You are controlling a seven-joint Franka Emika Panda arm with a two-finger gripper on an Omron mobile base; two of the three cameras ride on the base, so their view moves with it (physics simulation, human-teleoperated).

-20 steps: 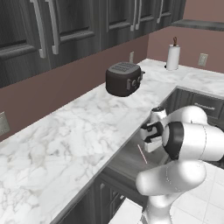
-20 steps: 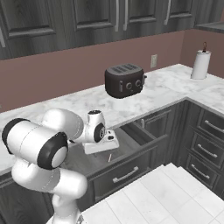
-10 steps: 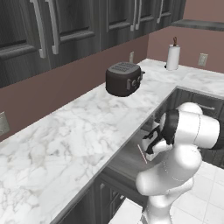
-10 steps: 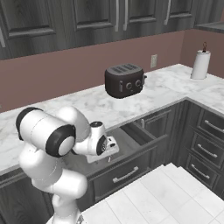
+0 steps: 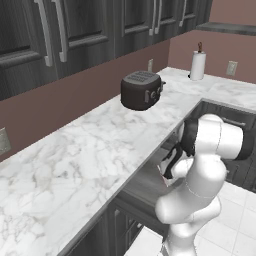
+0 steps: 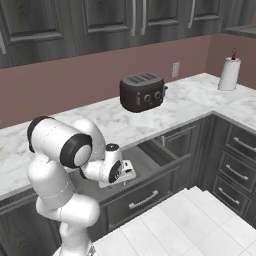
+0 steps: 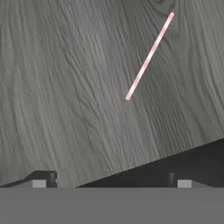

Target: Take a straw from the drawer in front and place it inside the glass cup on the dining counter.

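Observation:
The drawer (image 6: 150,192) in front of me stands pulled out under the wall counter, with its grey inside (image 5: 142,181) showing. On the drawer's floor lies the straw (image 7: 148,56), thin, pale pink and slanted, above and to the right of centre in the hand view. My gripper (image 7: 111,181) is open and hangs over the drawer floor; its fingertips (image 7: 43,179) stand wide apart, short of the straw and holding nothing. My wrist (image 6: 116,170) reaches down into the drawer. The glass cup and the dining counter are out of view.
A black toaster (image 6: 143,92) sits on the marble wall counter (image 5: 75,155). A paper towel roll (image 6: 229,73) stands at the far corner. Narrower stacked drawers (image 6: 240,165) run along the right. Dark upper cabinets hang above, and white floor tiles (image 6: 170,225) lie below.
The arm has folded and turned, and the hand has dropped lower into the open drawer. The drawer and the things on the counter have not moved.

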